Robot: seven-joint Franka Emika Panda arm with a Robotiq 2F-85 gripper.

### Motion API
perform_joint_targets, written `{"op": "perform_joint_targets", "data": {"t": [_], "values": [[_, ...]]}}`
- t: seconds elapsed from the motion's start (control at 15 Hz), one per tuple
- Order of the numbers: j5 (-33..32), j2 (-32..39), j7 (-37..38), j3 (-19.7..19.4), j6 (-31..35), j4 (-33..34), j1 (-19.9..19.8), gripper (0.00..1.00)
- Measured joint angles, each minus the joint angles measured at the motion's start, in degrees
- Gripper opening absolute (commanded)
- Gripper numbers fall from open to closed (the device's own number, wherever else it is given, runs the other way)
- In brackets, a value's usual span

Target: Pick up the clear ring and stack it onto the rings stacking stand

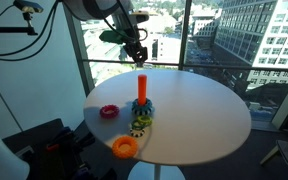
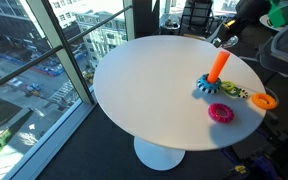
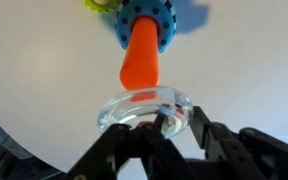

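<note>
In the wrist view my gripper (image 3: pixel 154 128) is shut on the clear ring (image 3: pixel 144 108), a see-through plastic ring held at its near rim. The orange peg of the rings stacking stand (image 3: pixel 139 55) points up toward the ring, with its blue base ring behind it. In both exterior views the gripper (image 1: pixel 136 52) (image 2: pixel 222 38) hangs above and slightly behind the stand (image 1: pixel 142 92) (image 2: pixel 217 70). The clear ring is too faint to make out in the exterior views.
A magenta ring (image 1: pixel 109 111) (image 2: pixel 221 113) and a larger orange ring (image 1: pixel 125 147) (image 2: pixel 265 100) lie on the round white table (image 1: pixel 199 115) (image 2: pixel 144 85). A small yellow-green toy (image 1: pixel 138 126) (image 2: pixel 232 91) lies beside the stand. Large windows stand behind the table.
</note>
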Motion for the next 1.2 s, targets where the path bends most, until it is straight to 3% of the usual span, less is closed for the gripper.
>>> {"op": "perform_joint_targets", "data": {"t": [1.2], "values": [[2.2, -1.7, 0.0, -1.6, 4.8, -6.2, 0.0, 0.08]]}}
